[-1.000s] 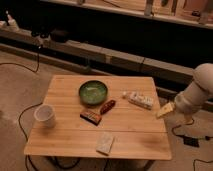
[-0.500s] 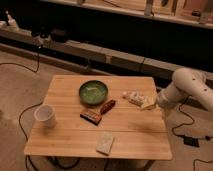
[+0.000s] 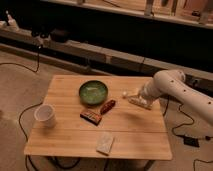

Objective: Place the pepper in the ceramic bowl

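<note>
Camera view: tool (image 3: 134, 96) sits right of bowl (image 3: 81, 95), open/closed can't tell. Pepper (image 3: 107, 106) lies just by bowl; come in low & you may nudge it away.

The round green bowl (image 3: 82, 93) sat upright near the desk's far edge. The small dark-red pepper (image 3: 107, 106) lay slantwise just beside it. The tool (image 3: 128, 94) hung nearer the right edge.

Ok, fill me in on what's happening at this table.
The robot's arm reaches in from the right, its gripper low over the table, to the right of the ceramic bowl. The pepper lies on the table just in front and right of the bowl, not yet picked up.
</note>
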`<state>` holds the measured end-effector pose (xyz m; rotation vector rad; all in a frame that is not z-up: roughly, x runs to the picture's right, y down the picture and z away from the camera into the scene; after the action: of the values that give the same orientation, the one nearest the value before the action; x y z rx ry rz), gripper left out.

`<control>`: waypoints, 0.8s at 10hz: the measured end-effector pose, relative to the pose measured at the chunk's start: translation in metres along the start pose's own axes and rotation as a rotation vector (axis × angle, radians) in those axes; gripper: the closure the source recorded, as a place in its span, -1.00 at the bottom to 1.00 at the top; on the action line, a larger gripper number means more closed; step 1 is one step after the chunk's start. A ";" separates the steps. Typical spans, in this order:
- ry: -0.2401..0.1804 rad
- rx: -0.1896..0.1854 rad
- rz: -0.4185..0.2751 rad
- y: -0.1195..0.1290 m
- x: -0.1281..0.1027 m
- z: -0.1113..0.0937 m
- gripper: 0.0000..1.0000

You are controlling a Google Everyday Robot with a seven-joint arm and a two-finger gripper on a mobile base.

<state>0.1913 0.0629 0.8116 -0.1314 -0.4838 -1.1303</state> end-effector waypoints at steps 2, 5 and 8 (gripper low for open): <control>0.007 0.003 -0.001 -0.003 0.001 0.000 -0.49; 0.007 0.004 0.000 -0.003 0.001 0.000 -0.49; -0.041 0.033 0.045 -0.002 0.005 0.015 -0.49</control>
<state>0.1868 0.0627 0.8265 -0.1357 -0.5332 -1.0766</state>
